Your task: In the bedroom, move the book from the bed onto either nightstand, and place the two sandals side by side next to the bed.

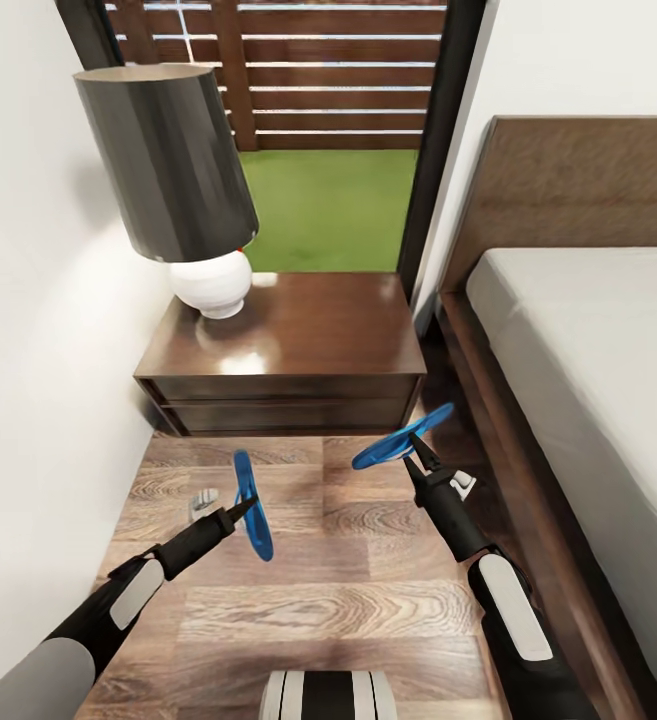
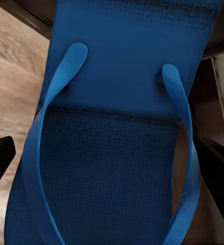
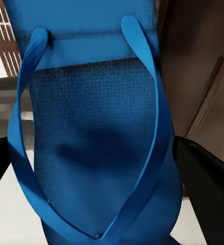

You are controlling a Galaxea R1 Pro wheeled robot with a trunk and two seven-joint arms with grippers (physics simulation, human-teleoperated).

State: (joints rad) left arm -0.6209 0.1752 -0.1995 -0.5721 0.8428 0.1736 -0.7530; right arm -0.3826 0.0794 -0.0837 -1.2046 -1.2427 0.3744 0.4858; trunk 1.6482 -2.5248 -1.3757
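My left gripper clamps one blue textured flat sandal on edge, long axis vertical. My right gripper clamps the other sandal, tilted. Both are held above the wood-plank floor, before the glossy nightstand.

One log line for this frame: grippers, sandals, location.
left gripper: shut on left sandal | right gripper: shut on right sandal | both above floor in front of nightstand, left of bed

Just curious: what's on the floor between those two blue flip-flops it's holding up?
Nothing: in the head view, bare wood floor separates the left sandal from the right sandal.
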